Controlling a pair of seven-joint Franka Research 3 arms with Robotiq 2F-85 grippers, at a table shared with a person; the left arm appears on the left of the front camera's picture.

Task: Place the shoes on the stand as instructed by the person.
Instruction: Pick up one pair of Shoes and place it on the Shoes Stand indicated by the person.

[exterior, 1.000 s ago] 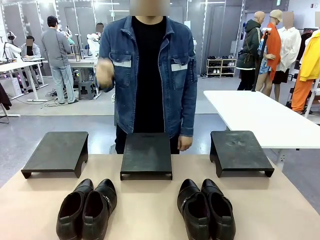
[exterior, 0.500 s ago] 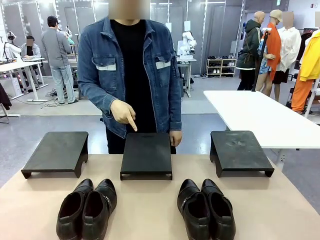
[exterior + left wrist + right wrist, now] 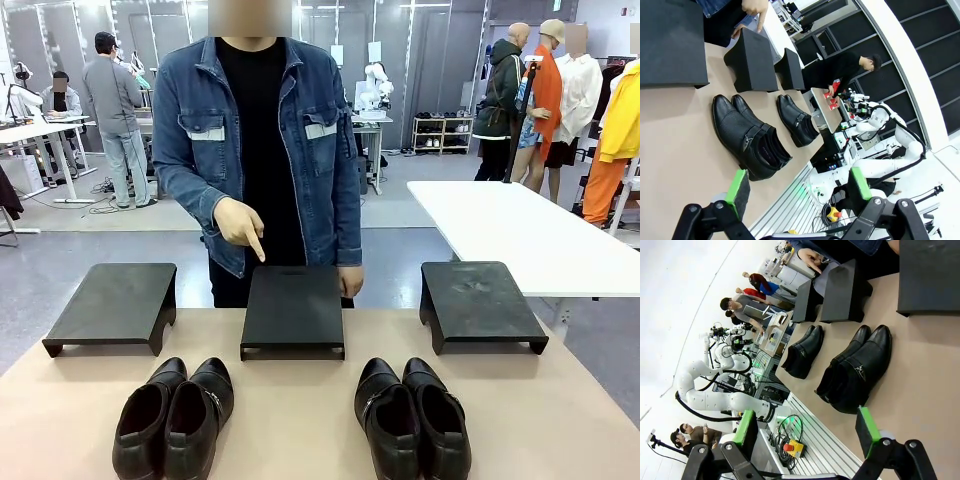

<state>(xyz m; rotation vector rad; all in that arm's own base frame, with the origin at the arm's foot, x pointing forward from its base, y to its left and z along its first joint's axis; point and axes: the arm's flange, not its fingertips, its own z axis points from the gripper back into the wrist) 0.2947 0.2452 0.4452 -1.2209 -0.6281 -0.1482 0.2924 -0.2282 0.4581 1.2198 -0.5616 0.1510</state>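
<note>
Pointing a forefinger down, the person's hand (image 3: 240, 222) hangs over the middle flat black stand (image 3: 293, 305); two pairs of glossy black leather dress shoes, left pair (image 3: 172, 417) and right pair (image 3: 412, 415), sit on the tan table (image 3: 300, 415), toes toward the stands, long axes running near-to-far. Bare table separates the pairs; left claw (image 3: 800, 182) and right claw (image 3: 807, 429) gape wide, empty.

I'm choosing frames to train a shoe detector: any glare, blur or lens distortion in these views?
Front view: sharp, evenly lit, soft sheen on the left pair and right pair of shoes. Left wrist view: rolled sideways, background curved by the wide lens, left gripper in focus. Right wrist view: equally tilted, wall washed out, right gripper sharp.
</note>
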